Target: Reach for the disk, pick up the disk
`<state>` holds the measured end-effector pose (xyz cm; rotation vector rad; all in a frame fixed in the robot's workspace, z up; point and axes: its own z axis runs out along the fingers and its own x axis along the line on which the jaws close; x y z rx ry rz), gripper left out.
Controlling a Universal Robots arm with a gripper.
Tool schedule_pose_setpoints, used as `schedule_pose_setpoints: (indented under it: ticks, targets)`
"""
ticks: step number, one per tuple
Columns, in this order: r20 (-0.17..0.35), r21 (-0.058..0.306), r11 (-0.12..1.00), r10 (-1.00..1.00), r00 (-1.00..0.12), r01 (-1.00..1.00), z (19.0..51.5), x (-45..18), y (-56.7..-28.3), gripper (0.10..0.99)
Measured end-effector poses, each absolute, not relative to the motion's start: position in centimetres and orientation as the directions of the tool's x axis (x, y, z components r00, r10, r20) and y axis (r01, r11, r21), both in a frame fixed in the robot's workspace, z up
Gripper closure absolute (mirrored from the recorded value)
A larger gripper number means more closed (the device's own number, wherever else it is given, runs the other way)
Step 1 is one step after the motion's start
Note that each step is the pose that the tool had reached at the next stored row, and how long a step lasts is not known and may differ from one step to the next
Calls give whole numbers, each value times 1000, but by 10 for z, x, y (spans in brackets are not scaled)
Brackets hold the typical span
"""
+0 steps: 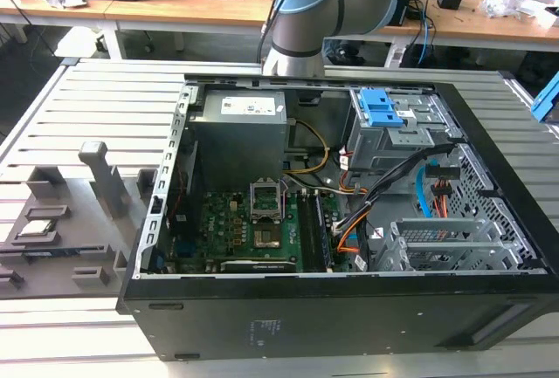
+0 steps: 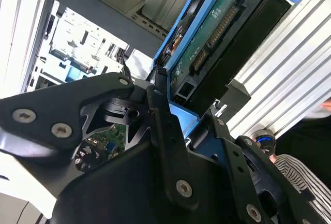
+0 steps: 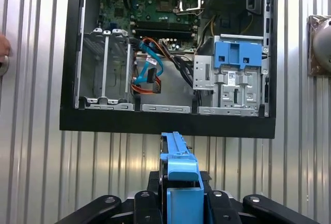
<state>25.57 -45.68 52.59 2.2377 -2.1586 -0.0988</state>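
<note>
Now — jaws clamp disk [image 2: 217, 32] | label unreadable — beside computer case [image 3: 165, 123]

The exterior view looked down at a slant from high and fairly near onto the open computer case [image 1: 332, 221] lying on the slatted desk [image 1: 96, 107], with the arm's base [image 1: 301, 20] behind it and workbenches [image 1: 201, 3] beyond. The first wrist view sat farther back over the slats, facing down across the pincer [image 3: 181, 198] and the blue-bracketed disk [image 3: 178, 167] toward the same case [image 3: 170, 120], seen from its drive-bay end. The second wrist view peered very close along the pincer's dark linkages [image 2: 165, 146], past the disk [image 2: 217, 38], catching a sliver of the case interior [image 2: 77, 48]. All three shared the case.
</note>
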Motion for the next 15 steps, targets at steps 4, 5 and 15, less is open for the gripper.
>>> schedule_pose_setpoints:
  ticks: [4, 5, 15]
  targets:
    - [-24, 66, -37, -999, 35, -997, 526, 240, -466, 718]
    - [-24, 66, -37, -999, 35, -997, 526, 234, -469, 718]
    - [-24, 66, -37, -999, 35, -997, 525, 201, -495, 718]
